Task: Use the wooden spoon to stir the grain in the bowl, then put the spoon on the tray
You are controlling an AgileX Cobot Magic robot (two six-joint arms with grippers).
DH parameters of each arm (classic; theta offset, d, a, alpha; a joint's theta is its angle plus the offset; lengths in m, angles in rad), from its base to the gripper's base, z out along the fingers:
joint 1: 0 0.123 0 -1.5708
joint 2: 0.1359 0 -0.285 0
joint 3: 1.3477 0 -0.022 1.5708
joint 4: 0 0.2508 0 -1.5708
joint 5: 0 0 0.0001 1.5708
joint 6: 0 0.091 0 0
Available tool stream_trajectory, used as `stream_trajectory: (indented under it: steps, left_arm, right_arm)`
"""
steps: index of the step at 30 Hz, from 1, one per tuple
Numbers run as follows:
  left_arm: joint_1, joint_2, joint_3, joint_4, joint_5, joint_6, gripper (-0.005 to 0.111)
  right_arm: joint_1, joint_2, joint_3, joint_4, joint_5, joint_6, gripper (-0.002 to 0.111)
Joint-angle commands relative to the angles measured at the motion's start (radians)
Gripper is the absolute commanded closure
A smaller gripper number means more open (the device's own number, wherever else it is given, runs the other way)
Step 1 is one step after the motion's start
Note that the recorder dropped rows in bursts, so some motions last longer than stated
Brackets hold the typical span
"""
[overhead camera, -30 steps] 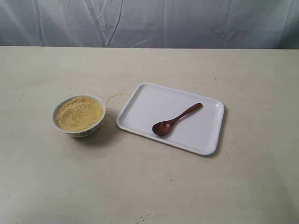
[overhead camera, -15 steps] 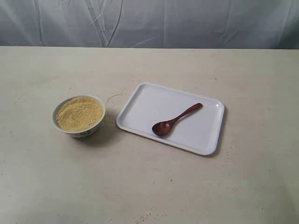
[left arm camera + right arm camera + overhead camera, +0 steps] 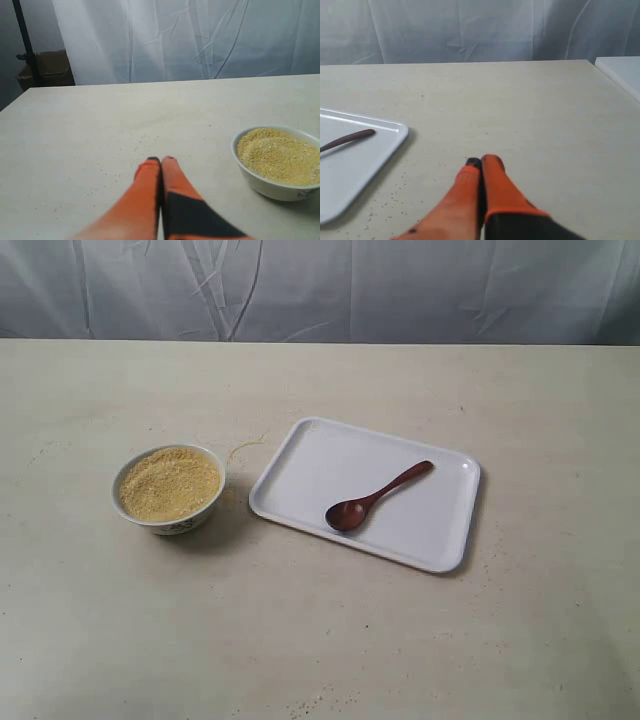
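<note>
The white bowl (image 3: 168, 490) sits left of centre on the table, heaped with yellow-tan grain (image 3: 169, 483). To its right lies the white tray (image 3: 300, 455), and the dark wooden spoon (image 3: 375, 498) rests flat on it, round end toward the front. Neither arm appears in the exterior view. In the left wrist view my left gripper (image 3: 160, 161) is shut with nothing in it, hovering above bare table, apart from the bowl (image 3: 272, 185) and its grain (image 3: 280, 156). My right gripper (image 3: 481, 161) is shut and empty over bare table, well away from the tray (image 3: 390, 137) and the spoon's handle (image 3: 350, 138).
Fine spilled grains (image 3: 243, 447) speckle the table near the bowl. A pale curtain (image 3: 320, 290) hangs behind the table's far edge. A cardboard box (image 3: 45, 70) and a dark pole (image 3: 25, 42) stand beyond one table corner. A white surface (image 3: 622, 72) shows past the other side.
</note>
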Motion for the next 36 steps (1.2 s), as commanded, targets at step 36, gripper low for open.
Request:
stream_trajectory:
  steps: [36]
  left_arm:
    - [0.037, -0.005, 0.005, 0.0, -0.013, 0.0, 0.107]
  right_arm:
    - [0.008, -0.007, 0.003, 0.001, -0.048, 0.0, 0.108]
